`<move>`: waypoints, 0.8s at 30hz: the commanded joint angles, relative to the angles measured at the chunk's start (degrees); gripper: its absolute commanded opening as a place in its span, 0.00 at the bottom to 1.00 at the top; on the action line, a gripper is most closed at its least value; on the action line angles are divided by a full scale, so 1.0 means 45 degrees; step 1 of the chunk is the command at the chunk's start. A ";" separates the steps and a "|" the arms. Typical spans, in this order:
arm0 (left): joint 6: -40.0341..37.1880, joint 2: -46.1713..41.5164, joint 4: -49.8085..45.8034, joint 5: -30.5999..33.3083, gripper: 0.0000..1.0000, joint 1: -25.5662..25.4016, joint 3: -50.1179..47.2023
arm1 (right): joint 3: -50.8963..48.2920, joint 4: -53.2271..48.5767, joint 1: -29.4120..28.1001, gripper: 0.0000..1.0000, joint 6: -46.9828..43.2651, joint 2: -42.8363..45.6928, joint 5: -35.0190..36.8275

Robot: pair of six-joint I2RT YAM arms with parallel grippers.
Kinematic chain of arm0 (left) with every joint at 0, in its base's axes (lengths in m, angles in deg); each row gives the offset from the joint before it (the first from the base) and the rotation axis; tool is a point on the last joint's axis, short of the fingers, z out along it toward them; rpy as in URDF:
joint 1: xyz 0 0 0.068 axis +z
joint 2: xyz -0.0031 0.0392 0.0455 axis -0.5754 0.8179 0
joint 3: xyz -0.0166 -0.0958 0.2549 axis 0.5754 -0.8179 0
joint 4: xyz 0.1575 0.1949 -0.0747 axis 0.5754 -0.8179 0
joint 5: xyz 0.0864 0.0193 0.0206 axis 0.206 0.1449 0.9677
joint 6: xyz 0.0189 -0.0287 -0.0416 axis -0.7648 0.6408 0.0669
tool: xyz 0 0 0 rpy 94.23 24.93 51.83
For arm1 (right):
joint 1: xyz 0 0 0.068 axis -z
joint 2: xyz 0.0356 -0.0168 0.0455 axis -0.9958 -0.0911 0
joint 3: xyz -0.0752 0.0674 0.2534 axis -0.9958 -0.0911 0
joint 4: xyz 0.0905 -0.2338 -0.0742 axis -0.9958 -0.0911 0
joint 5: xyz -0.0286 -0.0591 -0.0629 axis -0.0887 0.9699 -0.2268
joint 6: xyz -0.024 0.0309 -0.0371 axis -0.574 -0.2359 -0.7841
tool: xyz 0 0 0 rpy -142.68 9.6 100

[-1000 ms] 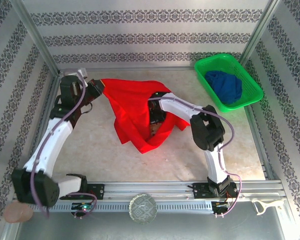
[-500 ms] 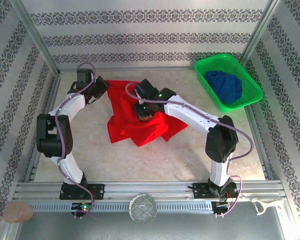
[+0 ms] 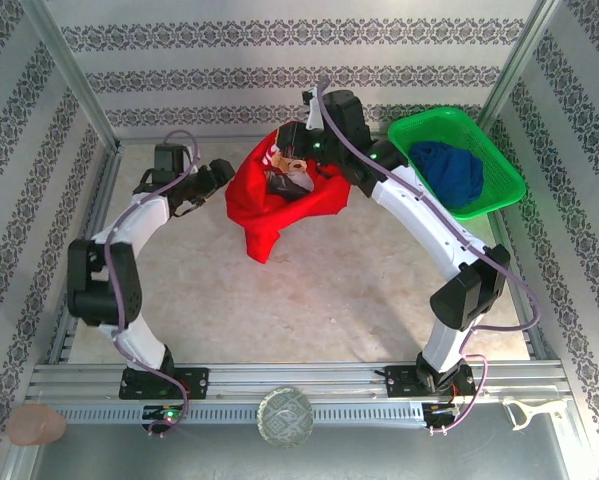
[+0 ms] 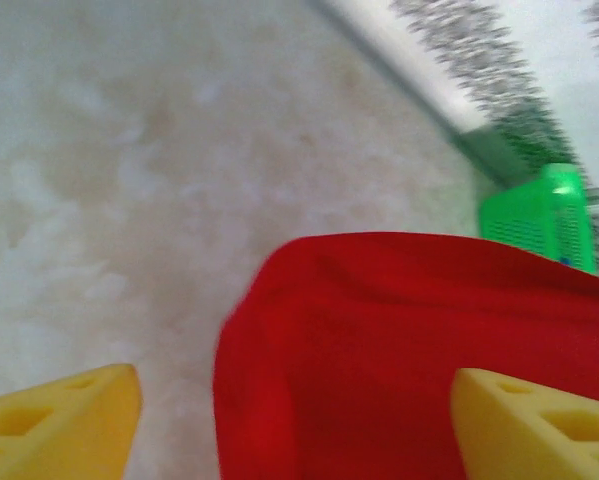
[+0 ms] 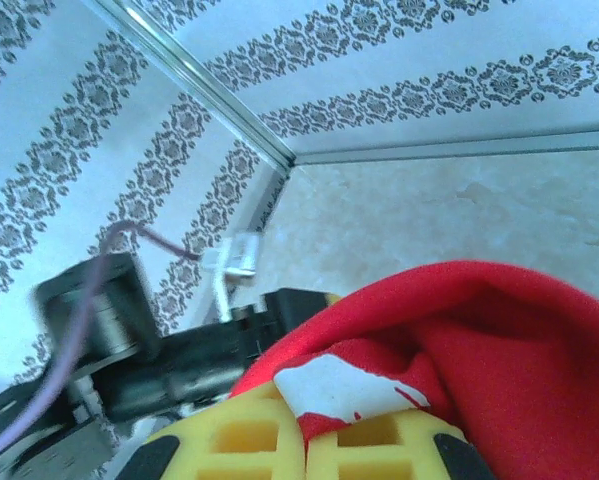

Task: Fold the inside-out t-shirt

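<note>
Marbled beige tabletop (image 3: 329, 290), patterned walls: the red t-shirt (image 3: 264, 205) hangs bunched at 12 o'clock, the right gripper (image 5: 304, 440) clenched on it beside its white tag (image 5: 329, 385). At the shirt's 9 o'clock, the left gripper (image 3: 219, 176) is released, jaws wide.

Bright red t-shirt (image 3: 251, 200) with a white tag (image 5: 329, 385), green basket (image 3: 497, 165) far right holding dark blue garment (image 3: 449, 172), beige marbled table (image 3: 329, 290), yellow finger pads (image 4: 59, 420).

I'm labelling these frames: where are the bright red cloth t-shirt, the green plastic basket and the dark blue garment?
bright red cloth t-shirt (image 3: 251, 202): top external view, its left side.
green plastic basket (image 3: 499, 150): top external view, right rim.
dark blue garment (image 3: 449, 170): top external view, its middle.
</note>
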 commanded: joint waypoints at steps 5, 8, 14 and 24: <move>-0.1118 -0.3558 -0.0680 -0.0482 0.98 0.0004 -0.0151 | -0.2831 0.2416 0.0019 0.00 0.1339 0.1121 -0.0757; -0.0311 -0.4256 0.0553 -0.1000 0.99 -0.0478 -0.1018 | -0.3644 0.3034 0.0040 0.00 0.1595 0.1296 -0.0996; -0.0744 -0.4296 0.1363 0.0966 1.00 -0.3384 -0.2166 | -0.4105 0.4411 0.0195 0.00 0.2609 0.1771 -0.1628; -0.0451 -0.2240 0.2909 0.3104 1.00 -0.3928 -0.4736 | -0.0329 0.4679 0.0489 0.00 0.3806 0.2457 -0.2637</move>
